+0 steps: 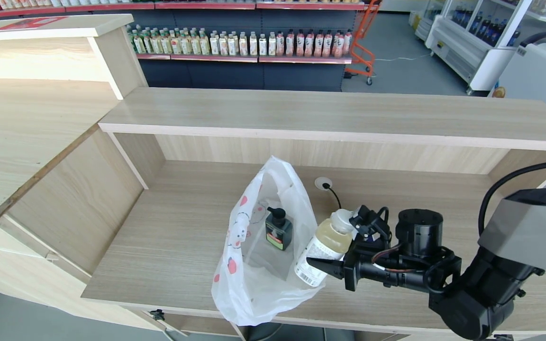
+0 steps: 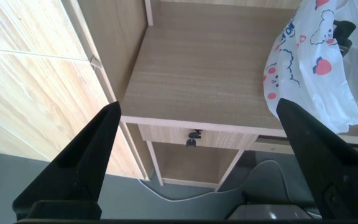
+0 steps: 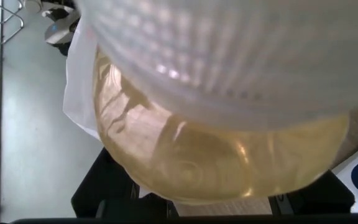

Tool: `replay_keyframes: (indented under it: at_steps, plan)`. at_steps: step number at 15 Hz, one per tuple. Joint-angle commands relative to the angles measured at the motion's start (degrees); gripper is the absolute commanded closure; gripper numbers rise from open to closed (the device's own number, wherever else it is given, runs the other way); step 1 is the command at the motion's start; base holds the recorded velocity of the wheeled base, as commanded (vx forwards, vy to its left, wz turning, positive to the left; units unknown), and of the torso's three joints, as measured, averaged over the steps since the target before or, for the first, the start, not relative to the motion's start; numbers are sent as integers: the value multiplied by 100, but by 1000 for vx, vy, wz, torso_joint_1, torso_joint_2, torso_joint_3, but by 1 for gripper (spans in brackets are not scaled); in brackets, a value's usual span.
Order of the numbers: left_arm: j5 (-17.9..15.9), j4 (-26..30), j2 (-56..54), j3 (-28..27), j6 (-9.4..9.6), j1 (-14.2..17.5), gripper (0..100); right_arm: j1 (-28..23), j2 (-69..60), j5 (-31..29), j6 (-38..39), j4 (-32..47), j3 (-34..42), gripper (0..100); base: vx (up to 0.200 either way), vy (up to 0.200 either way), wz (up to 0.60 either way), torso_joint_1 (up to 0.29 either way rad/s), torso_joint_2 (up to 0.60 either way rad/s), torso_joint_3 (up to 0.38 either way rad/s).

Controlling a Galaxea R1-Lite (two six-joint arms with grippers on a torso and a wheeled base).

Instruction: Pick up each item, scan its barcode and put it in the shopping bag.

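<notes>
Since right gripper (image 1: 341,250) is clamped on the bottle (image 1: 324,246), cap toward the wrist and labelled base pointing down at the bag (image 1: 235,246), I read this as the drop-in step, scan presumably done. Bottle is tilted, base touching or just over the bag's right rim, can't tell which. It's not inside yet.

Bag mouth gapes up and toward the gripper, so entry looks easy, but the film is thin and slack. Suggest carrying the base further over the mouth toward bag centre, then lowering base-first until it's deep inside before opening the fingers. A drop from the rim would likely fold the wall under and roll the bottle onto the counter (image 1: 168,246).

1 pump bottle (image 1: 278,230) stands upright inside the bag at its far side. Aim for the near side so the 2 don't knock. Visible finger runs across the bottle's label close to the rim, so snag risk. Back out along the entry line, not sideways.

Left gripper (image 2: 194,155) is empty, 2 fingers spread wide, well apart from the bag off its left. It could pin the rim if the bag slumps.
</notes>
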Motion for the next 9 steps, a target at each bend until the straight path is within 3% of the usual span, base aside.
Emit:
replay_keyframes:
  at_steps: [1, 9]
  plan:
    - [4, 0, -2, 0, 0, 0, 0, -29, 200, 73, -8, 9, -126, 100, 0, 0, 0, 0, 0, 0]
    - [4, 0, -2, 0, -9, 0, 0, -55, 710, 100, -298, 53, -742, 100, 0, 0, 0, 0, 0, 0]
